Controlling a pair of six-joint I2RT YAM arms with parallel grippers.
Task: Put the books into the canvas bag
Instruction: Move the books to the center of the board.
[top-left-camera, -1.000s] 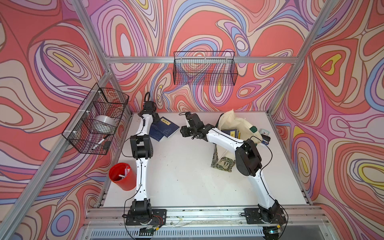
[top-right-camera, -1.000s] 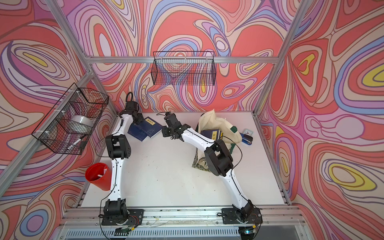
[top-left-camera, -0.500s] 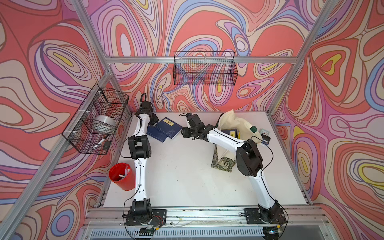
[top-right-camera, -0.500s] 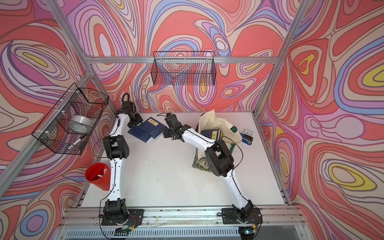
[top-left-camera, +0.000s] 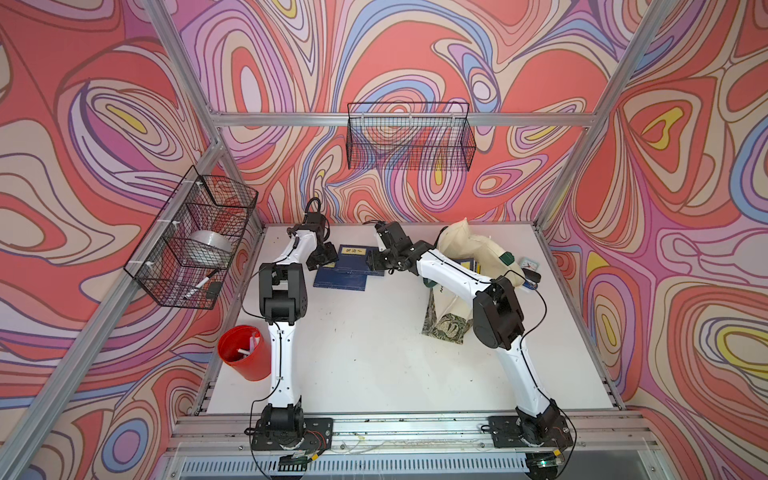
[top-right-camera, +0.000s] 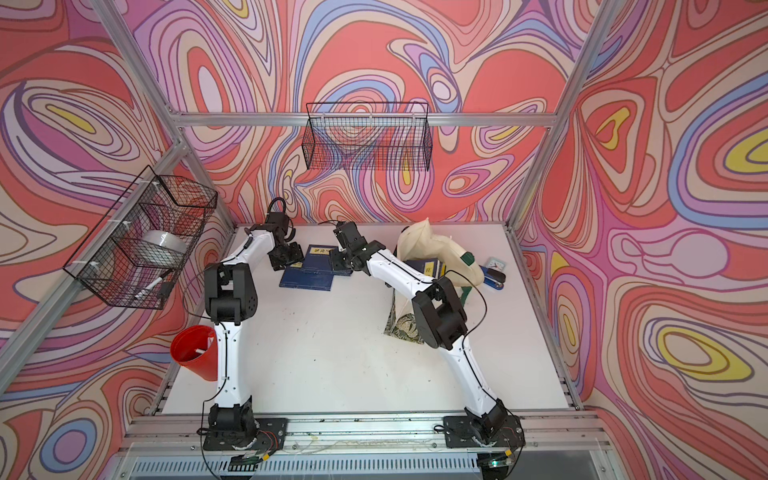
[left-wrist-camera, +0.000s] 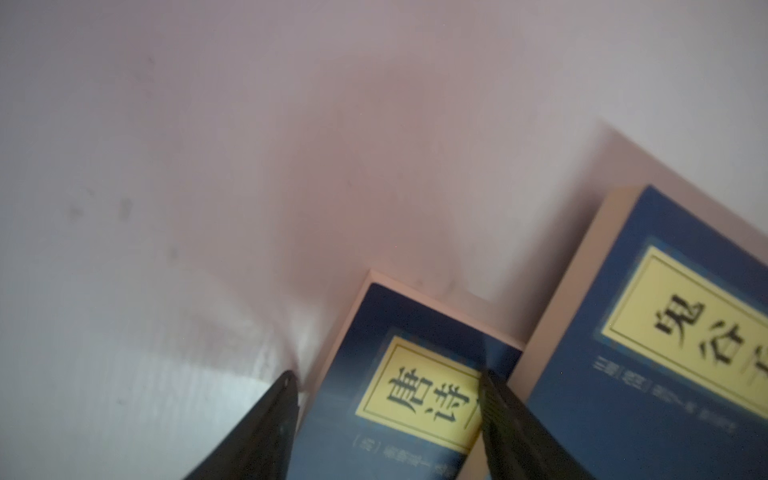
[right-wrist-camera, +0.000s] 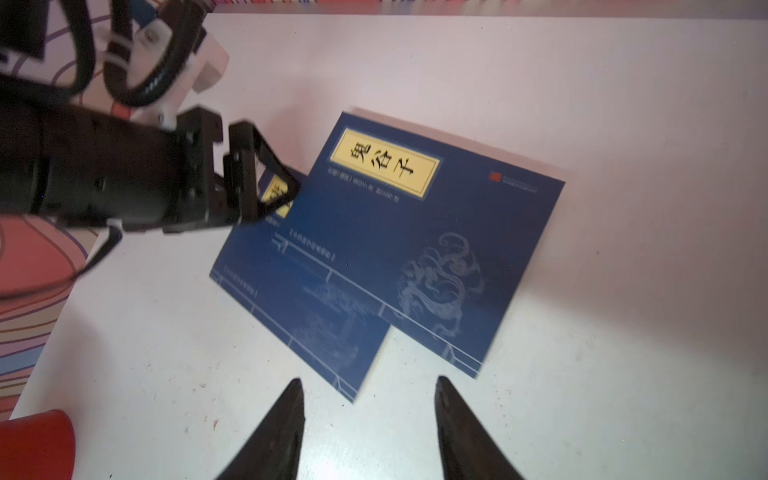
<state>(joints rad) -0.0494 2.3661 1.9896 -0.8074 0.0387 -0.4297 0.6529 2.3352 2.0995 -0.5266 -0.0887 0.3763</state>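
Left wrist view: left end effector (left-wrist-camera: 385, 379) spread, straddling navy book (left-wrist-camera: 415, 316); right end effector (right-wrist-camera: 369, 379) spread.

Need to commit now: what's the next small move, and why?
Probably ease the right claw forward onto the near edge of the upper book: its jaws stand open just short, and the open left claw straddles a corner of the lower book.

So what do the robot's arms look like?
The left arm and right arm have white links, chunky black joints and black bases. Black cables loop alongside. The left gripper and right gripper each have two pointed black fingers.
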